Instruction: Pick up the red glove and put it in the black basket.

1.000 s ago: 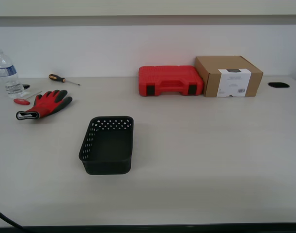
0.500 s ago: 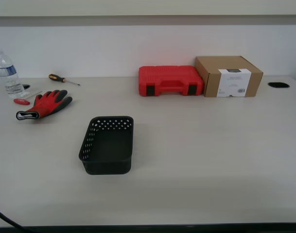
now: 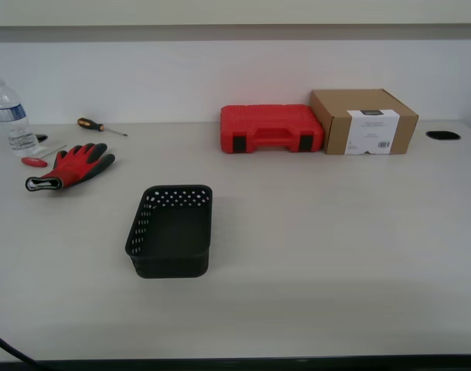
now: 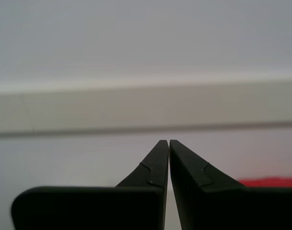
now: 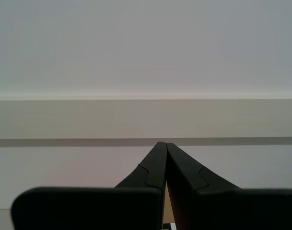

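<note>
**Glove on the table, both grippers pressed together and empty**

While the red glove point(image 3: 71, 167) lies flat on the pale table point(image 3: 336, 255), it sits apart from the black basket point(image 3: 172, 230), farther back and toward the exterior view's left of it. Its knit back is red, its fingertips are dark, and its grey-white edged cuff points toward the exterior view's left. The basket is rectangular plastic with perforated walls, open at the top with nothing visible inside.

Just behind the glove lies a small red-handled screwdriver point(image 3: 35, 161); a second screwdriver point(image 3: 97, 127) with an orange-and-black handle lies farther back, and a clear water bottle point(image 3: 11, 117) stands upright just beyond the glove's cuff end. Well behind the basket, toward the exterior view's right, a red plastic tool case point(image 3: 271, 128) sits against the white wall point(image 3: 181, 77), with a brown cardboard box point(image 3: 363, 120) right beside it — whether they touch I cannot tell.

The table is smooth, matte and off-white; a dark oval hole point(image 3: 442, 135) shows near its far corner.

My first gripper point(image 4: 165, 142) has its black tapered fingertips closed to a thin slit, holding nothing. My second gripper point(image 5: 162, 143) is likewise closed tip to tip and empty — both face the wall.
</note>
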